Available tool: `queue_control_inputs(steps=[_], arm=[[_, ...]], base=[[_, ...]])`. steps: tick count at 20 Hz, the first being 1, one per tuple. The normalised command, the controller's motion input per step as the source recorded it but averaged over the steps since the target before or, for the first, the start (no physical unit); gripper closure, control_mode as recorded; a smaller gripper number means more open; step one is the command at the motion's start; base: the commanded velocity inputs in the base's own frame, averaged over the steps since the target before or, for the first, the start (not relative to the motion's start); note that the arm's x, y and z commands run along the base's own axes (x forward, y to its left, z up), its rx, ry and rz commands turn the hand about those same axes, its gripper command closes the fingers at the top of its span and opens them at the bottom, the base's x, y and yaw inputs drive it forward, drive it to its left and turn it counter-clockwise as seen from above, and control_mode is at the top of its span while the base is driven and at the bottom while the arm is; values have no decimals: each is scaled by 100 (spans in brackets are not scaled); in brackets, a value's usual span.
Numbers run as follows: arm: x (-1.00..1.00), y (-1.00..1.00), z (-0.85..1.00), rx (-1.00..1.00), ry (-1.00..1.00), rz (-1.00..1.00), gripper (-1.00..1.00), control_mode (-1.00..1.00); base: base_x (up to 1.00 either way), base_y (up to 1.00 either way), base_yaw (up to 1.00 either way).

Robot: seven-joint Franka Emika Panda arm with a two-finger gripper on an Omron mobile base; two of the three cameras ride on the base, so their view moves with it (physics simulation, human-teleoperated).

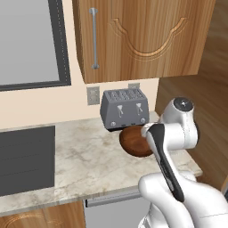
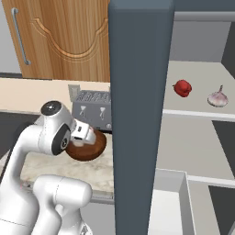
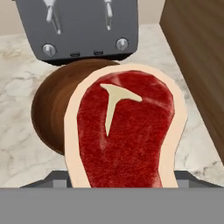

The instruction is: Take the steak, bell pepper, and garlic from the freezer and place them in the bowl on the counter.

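The steak (image 3: 127,131), flat and red with a pale fat rim and a white T-shaped bone mark, hangs close in front of the hand camera and hides the fingertips that grip it. It is held over the near right part of the dark brown bowl (image 3: 50,109). That bowl (image 1: 133,141) stands on the beige counter (image 1: 84,160) in front of the toaster. My gripper (image 2: 82,139) hovers just above the bowl (image 2: 94,149). The red bell pepper (image 2: 182,87) and the pale garlic (image 2: 218,98) lie on a shelf inside the open freezer (image 2: 193,133).
A grey toaster (image 1: 124,109) stands against the wall right behind the bowl. The freezer's dark door edge (image 2: 137,114) rises just right of the bowl. A wooden side panel (image 3: 197,65) borders the counter on the right. Wall cupboards (image 1: 142,35) hang overhead.
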Motion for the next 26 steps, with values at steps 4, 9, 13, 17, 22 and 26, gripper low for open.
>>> queue_control_inputs(steps=[4,9,13,17,22,26], arm=[[82,6,-63,0,6,0,100,-100],[70,7,-53,0,5,0,100,-100],[48,4,-49,0,3,0,100,-100],[36,5,-35,0,2,0,100,-100],[34,4,-34,0,3,0,100,-100],[30,4,-36,0,4,0,100,-100]], base=[[0,0,0],[0,0,0],[0,0,0],[0,0,0],[0,0,0],[0,0,0]])
